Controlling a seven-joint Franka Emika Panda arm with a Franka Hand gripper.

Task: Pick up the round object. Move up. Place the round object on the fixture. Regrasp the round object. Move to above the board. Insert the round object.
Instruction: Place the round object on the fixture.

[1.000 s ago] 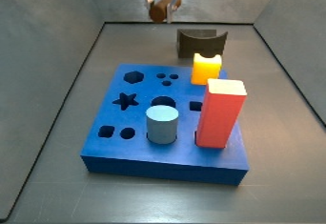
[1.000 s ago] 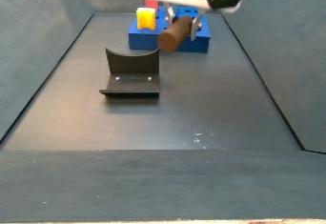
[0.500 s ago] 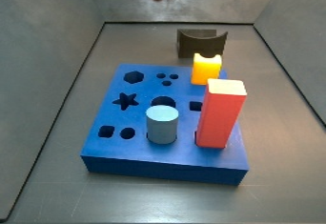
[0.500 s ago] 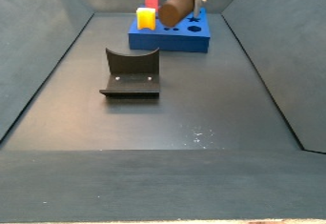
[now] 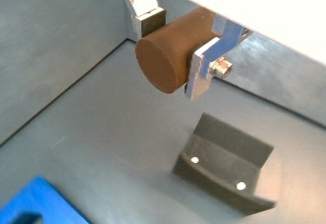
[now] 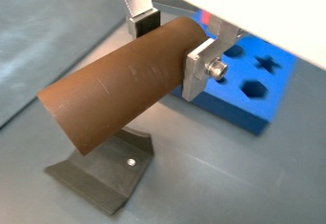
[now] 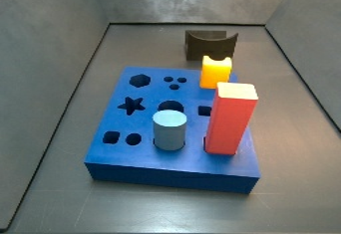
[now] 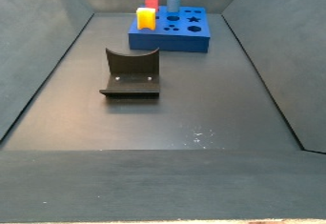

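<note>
Gripper [image 6: 173, 42] jaws clamp round object [image 6: 121, 90] high over fixture [image 5: 227, 175]; board [image 6: 254, 80] beside, floor open.

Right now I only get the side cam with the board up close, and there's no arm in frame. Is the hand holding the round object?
Observer: Yes. In both wrist views the hand is shut on the round object, clamped between the fingers.
Operator: Where along it is the grip?
Observer: Near one end. Most of its length sticks out to one side of the fingers.
Operator: Is it on the fixture yet?
Observer: No. In a wrist view the fixture sits on the floor beneath the hand, clearly apart from the round object.
</note>
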